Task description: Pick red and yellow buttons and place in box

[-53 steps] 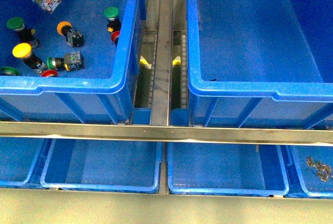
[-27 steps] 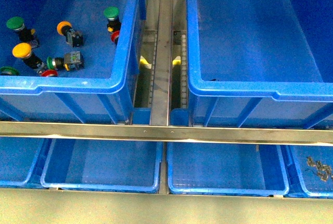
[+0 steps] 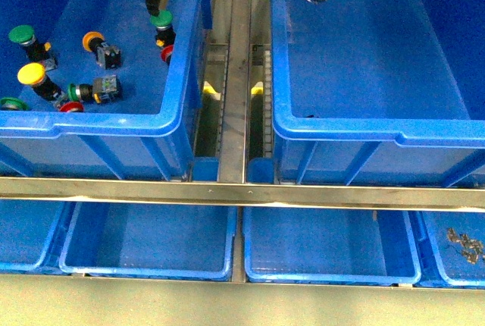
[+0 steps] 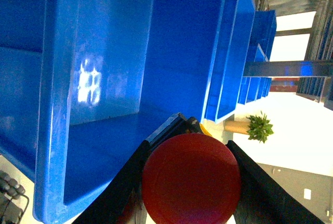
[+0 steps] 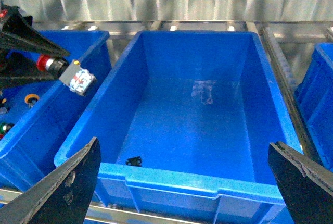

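- Left end effector is clenched on a round red-capped push-button switch.
- Right end effector is spread wide, empty.
- The switch hangs above the far-left rim of the right large deep blue plastic crate.

- The box is deep blue, unpatterned.
- The red button shows a plain red cap.
- The yellow button is yellow-capped; the green button, green-capped.

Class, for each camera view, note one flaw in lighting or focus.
Left wrist view: the red button fills the foreground, soft-edged, and the area around the plant is washed out white. Right wrist view: a pale glare patch on the floor of the box. Front view: the same button at the top edge looks indistinct.
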